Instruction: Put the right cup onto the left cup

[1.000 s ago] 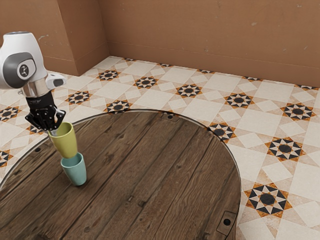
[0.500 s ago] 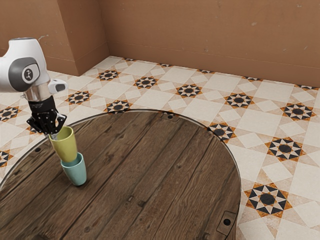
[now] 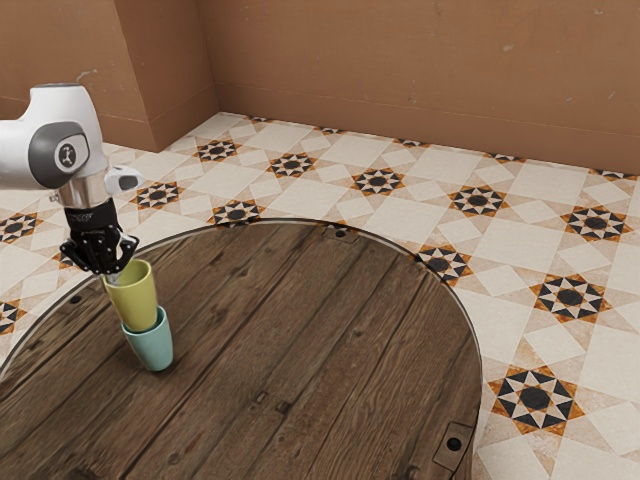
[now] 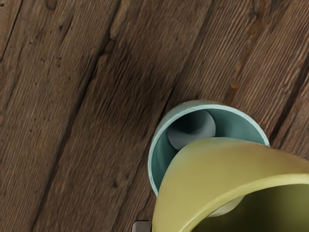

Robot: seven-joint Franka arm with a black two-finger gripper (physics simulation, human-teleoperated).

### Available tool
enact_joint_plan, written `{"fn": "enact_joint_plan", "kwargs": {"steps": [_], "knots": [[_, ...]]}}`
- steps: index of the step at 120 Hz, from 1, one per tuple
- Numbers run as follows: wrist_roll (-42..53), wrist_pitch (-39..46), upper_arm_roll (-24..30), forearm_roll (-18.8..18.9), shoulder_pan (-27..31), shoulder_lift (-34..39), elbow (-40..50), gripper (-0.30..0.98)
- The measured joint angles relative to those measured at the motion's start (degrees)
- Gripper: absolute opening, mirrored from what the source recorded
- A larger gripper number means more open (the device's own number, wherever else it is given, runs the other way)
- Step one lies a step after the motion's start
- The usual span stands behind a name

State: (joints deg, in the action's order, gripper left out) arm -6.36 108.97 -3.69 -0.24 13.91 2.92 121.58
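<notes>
In the exterior view my gripper (image 3: 112, 274) is shut on the near-left wall of the yellow-green cup (image 3: 134, 300), at its rim. That cup tilts slightly, its base at the mouth of the teal cup (image 3: 152, 346), which stands upright on the table. In the wrist view the yellow-green cup (image 4: 207, 179) overlaps part of the teal cup's opening, and the inner floor of the teal cup (image 4: 193, 129) shows beside it. How deep the upper cup's base reaches inside is hidden.
The round wooden table (image 3: 300, 340) has a thin metal rim and small dark bolts near its edge. Patterned floor tiles (image 3: 540, 398) and a brown wall (image 3: 420, 80) lie beyond it.
My hand and the yellow-green cup have come down and slightly toward the exterior view's right, so the cup now overlaps the teal cup's mouth. The teal cup has stayed put.
</notes>
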Motion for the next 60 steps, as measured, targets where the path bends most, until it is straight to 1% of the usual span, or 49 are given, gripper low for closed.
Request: {"fn": "enact_joint_plan", "kwargs": {"steps": [54, 56, 60], "knots": [[0.10, 0.05, -0.15, -0.02, -0.28, -2.76, -0.65, -0.10], [0.11, 0.06, -0.19, 0.02, -0.35, -2.80, -0.67, -0.09], [0.16, 0.07, -0.09, 0.19, -0.33, -2.86, -0.68, -0.02]]}}
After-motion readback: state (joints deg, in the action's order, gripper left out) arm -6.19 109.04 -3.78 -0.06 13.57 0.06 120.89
